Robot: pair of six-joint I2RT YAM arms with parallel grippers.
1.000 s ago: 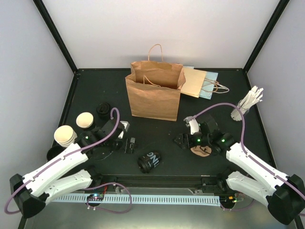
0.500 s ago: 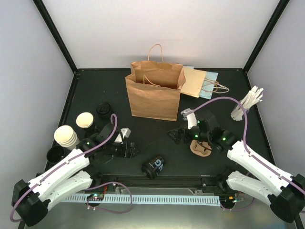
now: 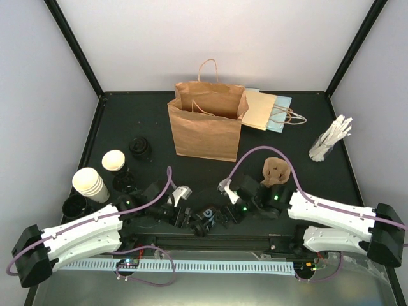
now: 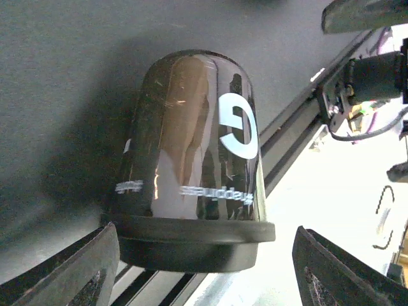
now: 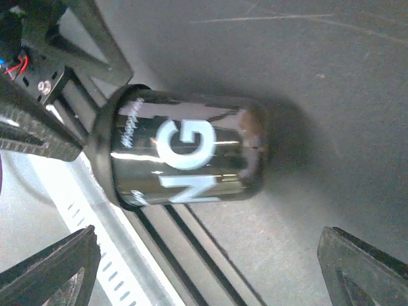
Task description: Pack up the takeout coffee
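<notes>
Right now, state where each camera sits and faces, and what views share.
Top external: above and behind, looking down at the table; both arms show.
Left wrist: on left arm, facing the lying black cup; own fingers show.
Right wrist: on right arm, facing the same cup; own fingers show.
All three share that cup.

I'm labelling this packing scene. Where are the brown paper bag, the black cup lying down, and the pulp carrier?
brown paper bag (image 3: 204, 137): top view, its front face.
black cup (image 4: 191, 159): left wrist view, its glossy side wall.
pulp carrier (image 3: 275, 169): top view, its upper surface.
</notes>
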